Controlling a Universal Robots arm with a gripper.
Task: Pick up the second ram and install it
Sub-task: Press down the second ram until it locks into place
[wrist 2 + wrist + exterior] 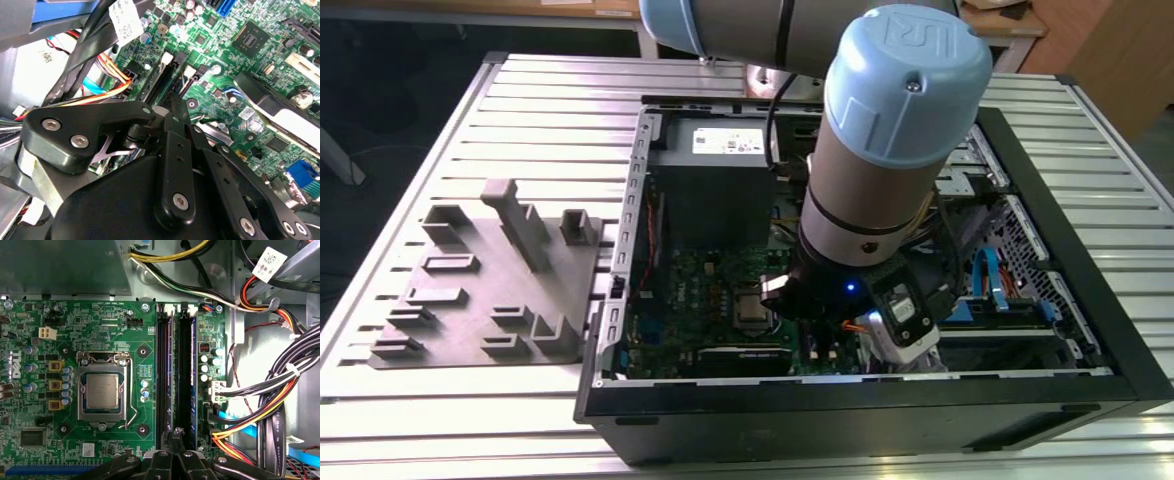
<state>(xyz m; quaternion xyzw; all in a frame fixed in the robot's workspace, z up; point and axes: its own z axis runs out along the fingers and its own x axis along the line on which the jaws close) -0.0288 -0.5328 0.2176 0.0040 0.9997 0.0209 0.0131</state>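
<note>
From the left in the first wrist view, you have the square silver processor socket (102, 386), then two long black memory slots (163, 370). A thin blue-edged strip in the farther slot looks like the second ram (191, 370), probably seated, though that's uncertain. Your gripper (175, 431) hangs over the slots' end, fingers closed together, gripping nothing visible

claw (174, 432) over motherboard (75, 330) (inside case (1067, 200))
</note>
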